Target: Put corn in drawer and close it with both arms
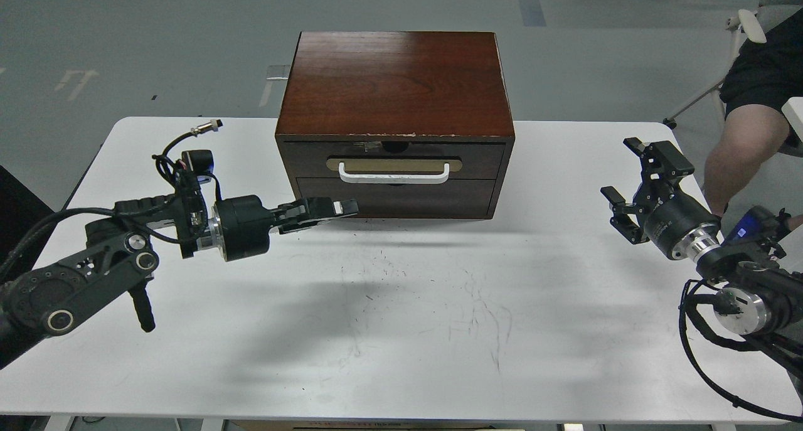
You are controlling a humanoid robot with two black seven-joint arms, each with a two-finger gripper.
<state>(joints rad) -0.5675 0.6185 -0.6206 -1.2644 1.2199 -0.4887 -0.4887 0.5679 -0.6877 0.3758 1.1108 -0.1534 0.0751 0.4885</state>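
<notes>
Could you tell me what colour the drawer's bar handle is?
White, on a tan oval plate; the bar handle shows clearly in the head view.

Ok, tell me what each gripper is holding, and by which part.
Nothing is held. The left gripper hangs below the drawer handle, touching nothing; the right gripper has its jaws apart and empty.

Cabinet [394, 79]: showing a dark reddish-brown wood grain with a glossy sheen.
Drawer [483, 158]: wearing darker brown, chipped pale along the edge above.
Handle [394, 177]: showing white on a tan oval plate [394, 164].
Counter [401, 330]: showing white with faint grey scuffs.
Hands [329, 208]: showing black, silver wrist rings.
Floor [125, 42]: showing grey.
</notes>
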